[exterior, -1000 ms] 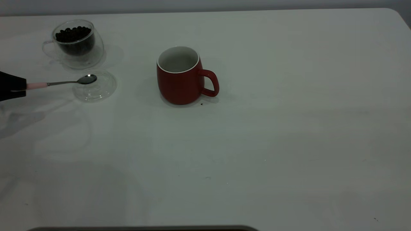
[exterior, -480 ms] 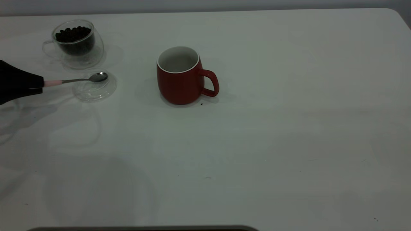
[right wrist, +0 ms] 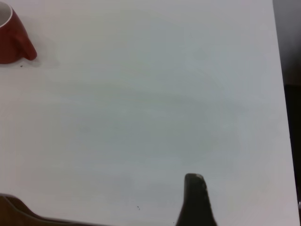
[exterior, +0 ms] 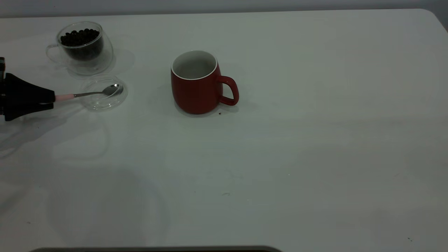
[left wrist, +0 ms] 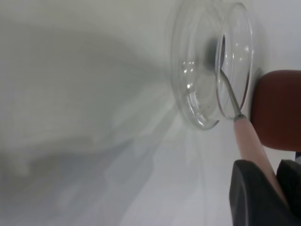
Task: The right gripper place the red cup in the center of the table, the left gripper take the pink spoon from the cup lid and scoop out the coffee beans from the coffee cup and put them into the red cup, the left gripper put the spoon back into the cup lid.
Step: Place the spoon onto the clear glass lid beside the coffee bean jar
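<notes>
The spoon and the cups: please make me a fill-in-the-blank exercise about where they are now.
1. The left hand is shut on the spoon by its ____ handle.
2. The spoon's bowl lies over the ____.
3. The beans are in the ____ cup.
4. The red cup has its handle toward the view's ____.

Missing words: pink; lid; glass; right

Right wrist view: the red cup (right wrist: 11, 40) stands upright on the white table (right wrist: 155, 108), handle showing, well apart from the one dark fingertip (right wrist: 195, 200) of the right hand in frame.
</notes>
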`<state>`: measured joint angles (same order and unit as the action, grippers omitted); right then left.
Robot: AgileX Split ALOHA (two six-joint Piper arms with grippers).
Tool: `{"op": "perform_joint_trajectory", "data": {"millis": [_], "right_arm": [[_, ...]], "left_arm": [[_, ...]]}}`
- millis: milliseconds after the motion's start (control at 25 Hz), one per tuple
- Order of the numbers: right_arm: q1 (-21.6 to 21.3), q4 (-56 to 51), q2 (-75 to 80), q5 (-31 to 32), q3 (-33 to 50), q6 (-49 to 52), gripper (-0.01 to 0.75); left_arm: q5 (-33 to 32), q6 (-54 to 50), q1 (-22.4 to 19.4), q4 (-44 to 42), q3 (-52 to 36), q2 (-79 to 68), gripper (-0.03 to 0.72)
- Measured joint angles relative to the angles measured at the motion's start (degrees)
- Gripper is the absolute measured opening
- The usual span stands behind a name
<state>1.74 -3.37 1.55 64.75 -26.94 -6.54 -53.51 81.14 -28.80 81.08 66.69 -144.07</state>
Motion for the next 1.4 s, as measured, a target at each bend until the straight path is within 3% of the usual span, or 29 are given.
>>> {"op": "perform_joint_trajectory", "data": {"millis": [240, 560, 920, 1400], "right_arm": [[0.00, 0.00, 0.00, 0.00, 0.00, 0.00, 0.591], [0.00, 0.00, 0.00, 0.00, 0.00, 0.00, 0.591], [0.00, 0.00, 0.00, 0.00, 0.00, 0.00, 0.591], [0.00, 0.00, 0.00, 0.00, 0.00, 0.00, 0.591]], "left_arm": [[1.07, 2.41, 2.47, 3.52, 0.00, 0.00, 0.123], [1.69, 2.68, 2.64, 4.11, 0.00, 0.00, 0.142], [2.65, 2.68, 2.64, 4.11, 0.00, 0.00, 0.348], [4.46, 2.74, 2.58, 4.79, 0.07, 0.00, 0.494]]}}
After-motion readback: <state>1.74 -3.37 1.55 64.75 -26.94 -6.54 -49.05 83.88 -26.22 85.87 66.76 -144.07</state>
